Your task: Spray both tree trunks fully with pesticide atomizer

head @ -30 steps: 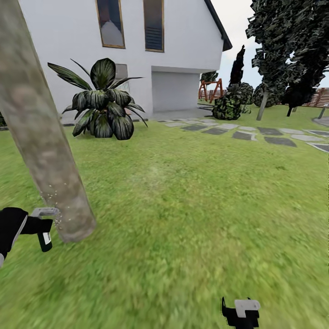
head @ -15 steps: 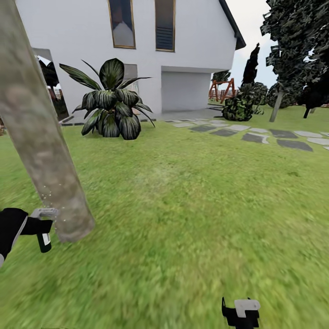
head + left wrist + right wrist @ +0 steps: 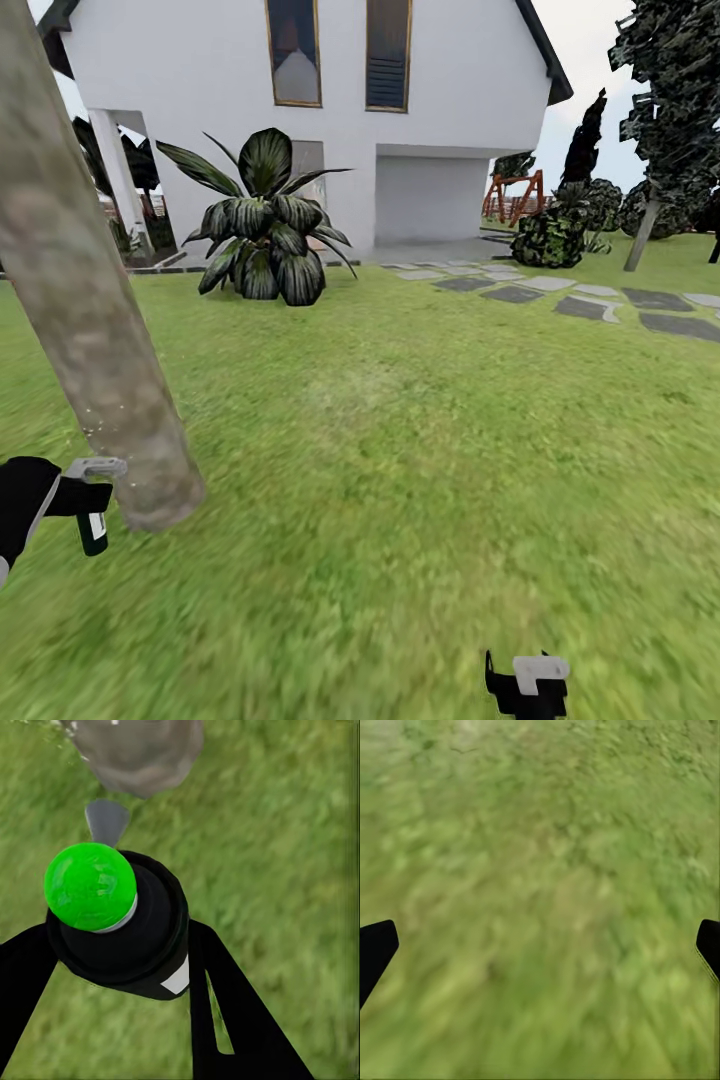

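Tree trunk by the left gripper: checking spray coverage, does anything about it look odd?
Only small pale flecks on the tree trunk near its base, beside the pesticide atomizer in the left gripper. The trunk slants in the head view; no damage shows.

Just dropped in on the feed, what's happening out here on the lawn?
The left claw is shut on the pesticide atomizer, its light grey nozzle pointed at the base of the tree trunk right beside it. Small pale specks show on the trunk near the nozzle. The right claw is open and holds nothing, hanging low over the grass. A white house stands behind.
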You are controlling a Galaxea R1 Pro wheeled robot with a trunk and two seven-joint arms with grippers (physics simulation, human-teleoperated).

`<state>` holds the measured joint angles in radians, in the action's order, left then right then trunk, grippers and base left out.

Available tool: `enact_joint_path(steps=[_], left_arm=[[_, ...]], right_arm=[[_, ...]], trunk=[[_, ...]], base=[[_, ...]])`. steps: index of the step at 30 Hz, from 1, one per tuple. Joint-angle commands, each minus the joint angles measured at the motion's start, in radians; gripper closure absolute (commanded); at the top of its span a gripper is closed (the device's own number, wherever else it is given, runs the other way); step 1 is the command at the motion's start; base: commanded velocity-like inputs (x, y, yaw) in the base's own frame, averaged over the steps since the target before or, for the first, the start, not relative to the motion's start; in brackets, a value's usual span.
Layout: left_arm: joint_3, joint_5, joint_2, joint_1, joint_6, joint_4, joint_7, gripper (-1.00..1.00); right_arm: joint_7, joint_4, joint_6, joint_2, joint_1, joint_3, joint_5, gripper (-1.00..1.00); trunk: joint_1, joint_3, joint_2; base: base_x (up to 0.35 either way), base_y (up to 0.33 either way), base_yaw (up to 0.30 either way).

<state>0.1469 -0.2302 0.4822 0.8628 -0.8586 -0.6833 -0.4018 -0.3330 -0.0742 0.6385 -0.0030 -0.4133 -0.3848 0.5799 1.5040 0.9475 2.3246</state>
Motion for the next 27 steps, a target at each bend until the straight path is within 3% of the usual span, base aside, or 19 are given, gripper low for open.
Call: enact_joint_path(steps=[1,7,19,23,27], left_arm=[[0.003,-0.011,-0.001,0.001,-0.004,-0.001,-0.009,1.0],[0.006,-0.011,-0.001,0.0,-0.002,0.003,-0.008,1.0],[0.006,-0.01,-0.005,-0.028,0.01,0.05,-0.001,1.0],[0.008,-0.008,-0.026,-0.028,0.01,0.055,0.064,1.0],[0.009,-0.01,-0.025,-0.044,0.02,0.119,0.068,1.0]], right_arm=[[-0.006,0.002,0.002,0.0,-0.001,-0.005,0.011,-1.0],[-0.006,0.002,0.002,0.0,-0.001,-0.005,0.011,-1.0],[-0.006,0.002,0.002,0.0,-0.001,-0.005,0.011,-1.0],[-0.006,0.002,0.002,0.0,-0.001,-0.005,0.011,-1.0],[-0.006,0.002,0.002,0.0,-0.001,-0.005,0.011,-1.0]], trunk=[[0.0,0.001,0.0],[0.0,0.001,0.0],[0.0,0.001,0.0],[0.0,0.001,0.0],[0.0,0.001,0.0]], base=[[0.201,-0.231,0.001],[0.2,-0.231,0.031],[0.192,-0.231,0.227],[0.192,-0.23,0.01],[0.219,-0.207,0.0]])
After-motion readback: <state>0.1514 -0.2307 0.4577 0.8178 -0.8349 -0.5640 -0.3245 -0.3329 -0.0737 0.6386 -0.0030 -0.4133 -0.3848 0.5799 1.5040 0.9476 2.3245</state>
